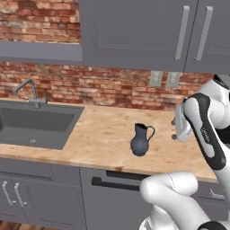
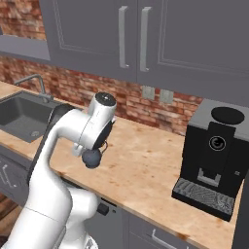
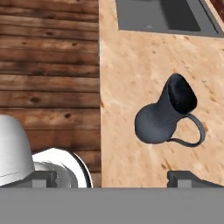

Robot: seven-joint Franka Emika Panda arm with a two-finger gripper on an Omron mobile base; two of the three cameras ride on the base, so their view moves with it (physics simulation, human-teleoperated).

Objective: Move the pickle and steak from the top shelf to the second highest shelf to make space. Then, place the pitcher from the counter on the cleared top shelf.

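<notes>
The gripper [image 3: 113, 177] is hanging above the worktop's front edge with its jaws spread wide and nothing between them. Just past it the pitcher [image 3: 168, 113] is standing upright on the counter [image 1: 103, 134], near the front edge, handle pointing away from the sink [image 1: 33, 123]. The coffee machine [image 2: 214, 158] is sitting toward the worktop's right end, and the tap [image 1: 29, 92] is rising at the back edge.

The pitcher [image 1: 142, 140] is dark blue-grey, its inside near black. The counter [image 1: 103, 134] is light tan wood grain with reddish blotches. The wall [image 1: 90, 83] is red-brown brick with pale mortar. The cabinets [image 1: 134, 31] and sink [image 1: 36, 122] are grey, the coffee machine [image 2: 211, 158] black, the floor [image 3: 48, 65] brown planks.
</notes>
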